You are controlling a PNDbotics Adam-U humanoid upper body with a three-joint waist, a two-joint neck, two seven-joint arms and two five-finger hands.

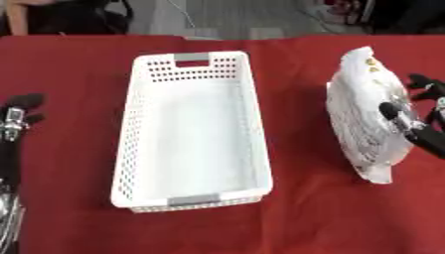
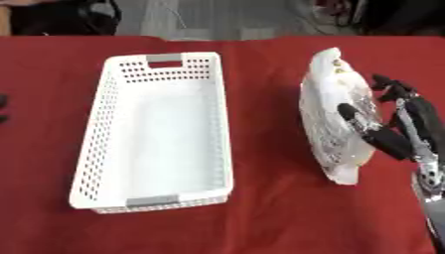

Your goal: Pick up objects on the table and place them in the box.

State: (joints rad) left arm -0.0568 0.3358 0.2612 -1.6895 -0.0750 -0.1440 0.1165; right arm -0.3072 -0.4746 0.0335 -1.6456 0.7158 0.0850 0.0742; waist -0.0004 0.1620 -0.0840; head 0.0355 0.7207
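The right hand (image 2: 396, 124) is open at a white bag (image 2: 334, 121), right of the white box (image 1: 193, 131). The left hand (image 1: 17, 116) rests curled, holding nothing.

The right robot hand (image 2: 396, 126) is mostly black, with thick, rounded black fingers (image 2: 354, 116) and silver metal showing at the wrist joint. The left robot hand (image 1: 16, 119) is black too, with a silver cylindrical joint and pale metal parts along the forearm.
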